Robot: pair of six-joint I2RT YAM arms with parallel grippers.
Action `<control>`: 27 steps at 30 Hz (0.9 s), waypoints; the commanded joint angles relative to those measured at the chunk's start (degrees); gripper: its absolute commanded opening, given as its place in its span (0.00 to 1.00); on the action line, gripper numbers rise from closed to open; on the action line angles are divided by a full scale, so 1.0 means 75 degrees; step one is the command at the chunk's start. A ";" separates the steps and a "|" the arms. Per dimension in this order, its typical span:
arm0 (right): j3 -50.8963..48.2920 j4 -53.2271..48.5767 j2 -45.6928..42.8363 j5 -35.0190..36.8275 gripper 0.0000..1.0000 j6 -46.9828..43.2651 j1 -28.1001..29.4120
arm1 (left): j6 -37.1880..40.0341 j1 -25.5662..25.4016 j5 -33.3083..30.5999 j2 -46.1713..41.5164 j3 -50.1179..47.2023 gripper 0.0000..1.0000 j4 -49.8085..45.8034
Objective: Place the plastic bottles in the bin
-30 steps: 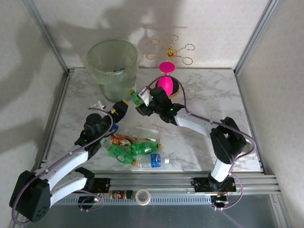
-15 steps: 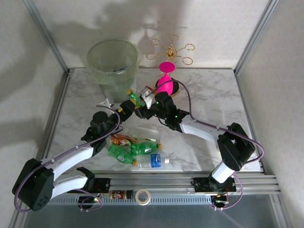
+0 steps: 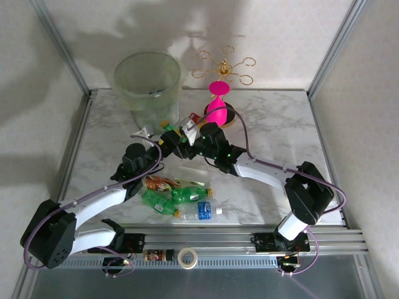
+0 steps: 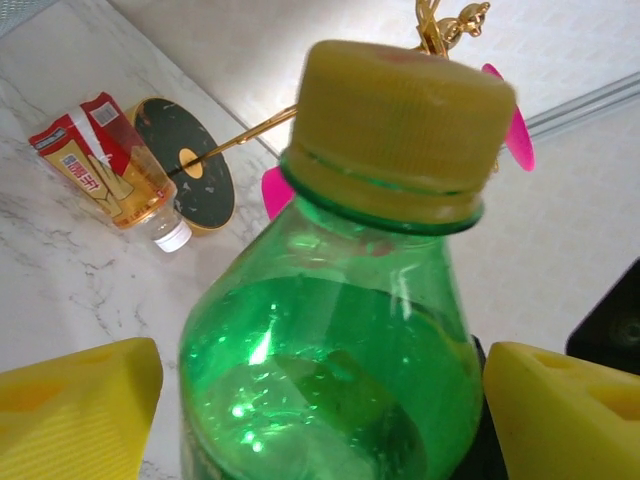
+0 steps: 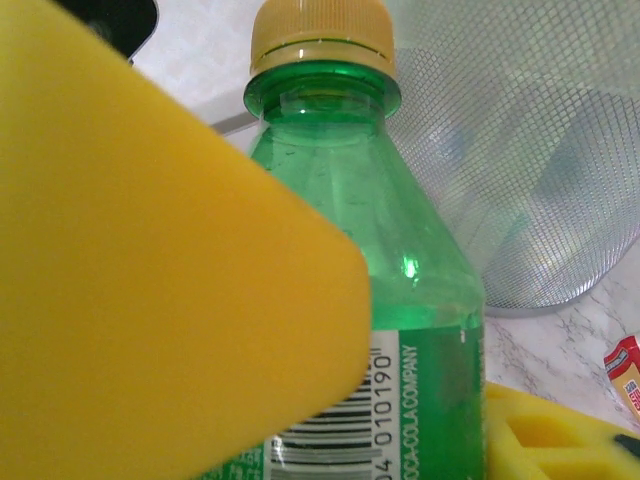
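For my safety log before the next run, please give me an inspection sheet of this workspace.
Surface: marble table, no spills seen.
Job's things: bin at far left; green bottle held near it; pile of bottles at the near edge; red-labelled bottle lying by the pink hourglass.
Clutter: gold wire stand; tape roll on the front rail.
Grippers: right pincer grips the green bottle; left pincer flanks it, contact unclear.
Cables: purple cables loop along both arms.
Surroundings: white walls, metal frame posts.

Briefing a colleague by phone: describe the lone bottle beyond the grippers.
Find the pink hourglass object right of the bin. By the black round base there lies a bottle: red-and-gold label, white cap, unlike the green bottle nearby.
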 commanded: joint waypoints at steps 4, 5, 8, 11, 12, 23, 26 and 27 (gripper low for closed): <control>-0.0085 0.0142 -0.0189 0.0039 0.50 0.0053 0.0108 | 0.0098 -0.0137 0.0390 0.0210 0.0315 0.67 0.0375; -0.0075 0.0142 -0.0182 0.0048 0.50 0.0041 0.0112 | 0.0117 -0.0136 0.0398 0.0215 0.0335 0.63 0.0371; -0.0058 0.0090 -0.0187 0.0114 0.55 0.0018 0.0112 | 0.0199 -0.0136 0.0311 0.0176 0.0368 0.55 0.0277; -0.0063 0.0000 -0.0254 0.0175 0.68 0.0024 0.0102 | 0.0420 -0.0136 0.0009 0.0068 0.0503 0.52 -0.0100; -0.0078 -0.0046 -0.0301 0.0198 0.73 0.0051 0.0106 | 0.0554 -0.0127 -0.0124 0.0025 0.0572 0.52 -0.0236; -0.1012 -0.0156 -0.1588 0.0539 0.92 0.0251 0.0107 | 0.1715 0.0246 -0.0855 0.0037 0.1828 0.49 -0.1499; -0.1345 -0.0033 -0.2017 0.0918 0.96 0.0298 0.0081 | 0.1903 0.0421 -0.0819 0.0188 0.2298 0.49 -0.1620; -0.1465 0.0031 -0.2140 0.1069 0.97 0.0299 0.0063 | 0.1998 0.0471 -0.0811 0.0251 0.2490 0.49 -0.1666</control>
